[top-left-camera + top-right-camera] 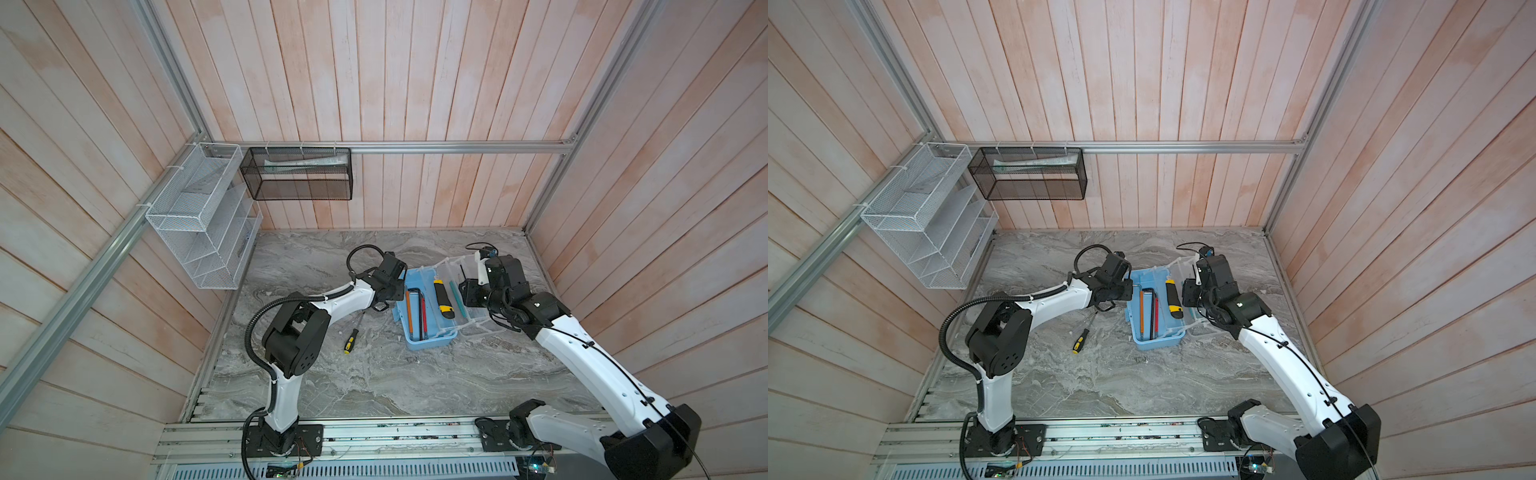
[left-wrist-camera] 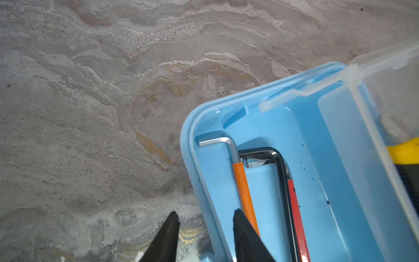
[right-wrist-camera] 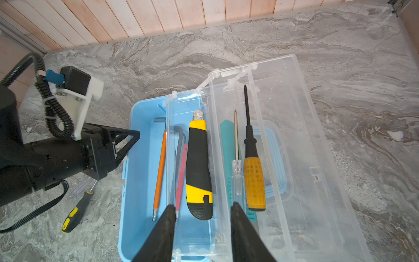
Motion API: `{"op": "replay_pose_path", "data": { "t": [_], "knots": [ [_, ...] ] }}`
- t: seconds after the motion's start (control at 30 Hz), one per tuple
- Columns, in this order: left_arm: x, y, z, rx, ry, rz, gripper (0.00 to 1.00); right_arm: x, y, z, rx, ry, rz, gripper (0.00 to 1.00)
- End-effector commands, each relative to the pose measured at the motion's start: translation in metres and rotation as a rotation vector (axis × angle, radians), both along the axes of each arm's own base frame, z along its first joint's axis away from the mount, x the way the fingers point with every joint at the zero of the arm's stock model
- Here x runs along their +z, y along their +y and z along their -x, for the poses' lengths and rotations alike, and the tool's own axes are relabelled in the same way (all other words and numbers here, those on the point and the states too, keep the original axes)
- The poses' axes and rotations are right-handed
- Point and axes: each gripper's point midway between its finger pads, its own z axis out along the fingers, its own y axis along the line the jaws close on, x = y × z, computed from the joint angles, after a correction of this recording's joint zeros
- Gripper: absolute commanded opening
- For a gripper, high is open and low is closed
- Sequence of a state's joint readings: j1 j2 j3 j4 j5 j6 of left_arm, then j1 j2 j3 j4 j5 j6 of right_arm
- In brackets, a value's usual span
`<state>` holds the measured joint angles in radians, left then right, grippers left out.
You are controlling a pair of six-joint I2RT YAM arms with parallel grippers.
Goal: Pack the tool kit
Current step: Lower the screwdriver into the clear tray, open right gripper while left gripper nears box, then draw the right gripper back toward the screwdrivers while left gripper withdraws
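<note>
The tool kit (image 1: 428, 340) (image 1: 1156, 343), a light-blue case, lies open on the marble top, its clear trays and lid swung out to the right. My left gripper (image 2: 205, 212) (image 1: 395, 291) is open astride the case's left wall (image 2: 192, 172), one finger outside and one inside beside an orange hex key (image 2: 243, 188). My right gripper (image 3: 203, 209) (image 1: 467, 291) is part open near the clear tray (image 3: 172, 136) that holds a yellow-and-black utility knife (image 3: 198, 165). A second tray holds an orange-handled screwdriver (image 3: 254, 181) and a clear-handled one (image 3: 237, 172).
A black-and-yellow screwdriver (image 1: 351, 340) (image 3: 76, 212) lies loose on the table under the left forearm. A white wire rack (image 1: 199, 216) and a black mesh basket (image 1: 297, 174) hang on the walls at the back left. Wooden walls close three sides.
</note>
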<state>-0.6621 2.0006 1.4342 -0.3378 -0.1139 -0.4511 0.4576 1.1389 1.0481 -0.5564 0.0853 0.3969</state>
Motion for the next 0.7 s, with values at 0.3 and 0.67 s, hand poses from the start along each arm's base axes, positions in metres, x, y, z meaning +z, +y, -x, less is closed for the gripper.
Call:
{"op": "replay_pose_path", "data": {
  "t": [0.3,0.67],
  "knots": [
    [-0.006,0.042,-0.013,0.086,-0.045,-0.136,0.34,-0.013,0.006,0.001,0.002,0.015,-0.036,0.39],
    [-0.003,0.078,-0.023,0.133,-0.056,-0.135,0.36,-0.017,0.008,-0.002,0.0,0.025,-0.04,0.38]
  ]
}}
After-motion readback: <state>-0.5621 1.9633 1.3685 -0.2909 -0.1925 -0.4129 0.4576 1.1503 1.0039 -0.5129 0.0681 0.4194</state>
